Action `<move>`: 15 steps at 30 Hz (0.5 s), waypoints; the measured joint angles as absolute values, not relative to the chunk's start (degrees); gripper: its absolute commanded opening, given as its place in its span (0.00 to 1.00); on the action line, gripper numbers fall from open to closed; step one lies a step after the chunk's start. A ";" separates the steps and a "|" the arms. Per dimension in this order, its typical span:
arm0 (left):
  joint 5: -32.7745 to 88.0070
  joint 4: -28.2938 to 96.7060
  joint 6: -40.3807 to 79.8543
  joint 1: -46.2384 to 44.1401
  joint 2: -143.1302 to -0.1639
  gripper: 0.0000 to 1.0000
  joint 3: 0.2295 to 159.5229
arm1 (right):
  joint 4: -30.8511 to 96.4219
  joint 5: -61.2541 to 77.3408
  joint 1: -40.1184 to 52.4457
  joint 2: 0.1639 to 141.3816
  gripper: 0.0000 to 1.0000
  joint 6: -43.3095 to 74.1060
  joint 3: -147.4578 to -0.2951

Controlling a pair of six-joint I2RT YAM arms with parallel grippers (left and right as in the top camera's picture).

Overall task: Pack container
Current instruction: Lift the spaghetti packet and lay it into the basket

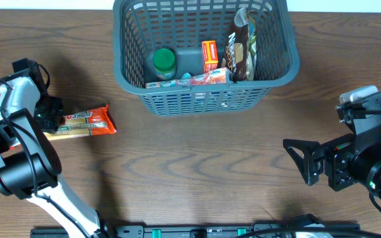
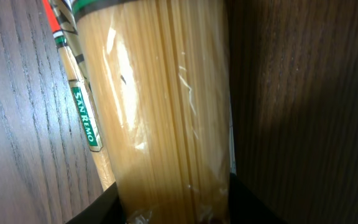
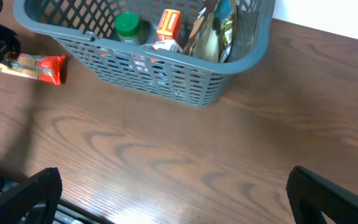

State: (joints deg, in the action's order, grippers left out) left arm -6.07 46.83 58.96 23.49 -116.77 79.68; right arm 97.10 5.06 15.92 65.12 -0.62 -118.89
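Note:
The container (image 1: 207,99), a grey-blue lattice basket, stands at the back centre and also shows in the right wrist view (image 3: 166,81). Inside it are a green-lidded jar (image 1: 164,63), an orange box (image 1: 210,54), a dark snack bag (image 1: 242,46) and a flat packet (image 1: 197,78). A spaghetti packet (image 1: 88,122) lies on the table at the left. My left gripper (image 1: 51,116) is around its middle; in the left wrist view the spaghetti packet (image 2: 160,106) fills the gap and both fingers (image 2: 101,208) press its sides. My right gripper (image 1: 297,162) hangs open at the right, holding nothing.
A black rail (image 1: 197,231) runs along the table's front edge. Bare wood lies between the spaghetti packet, the basket and the right gripper (image 3: 179,199). The left arm's white links (image 1: 18,145) stand over the table's left edge.

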 measured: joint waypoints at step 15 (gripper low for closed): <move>-4.49 46.63 58.72 23.49 -113.47 0.06 77.12 | 97.10 5.06 15.92 65.12 0.99 -0.62 -118.89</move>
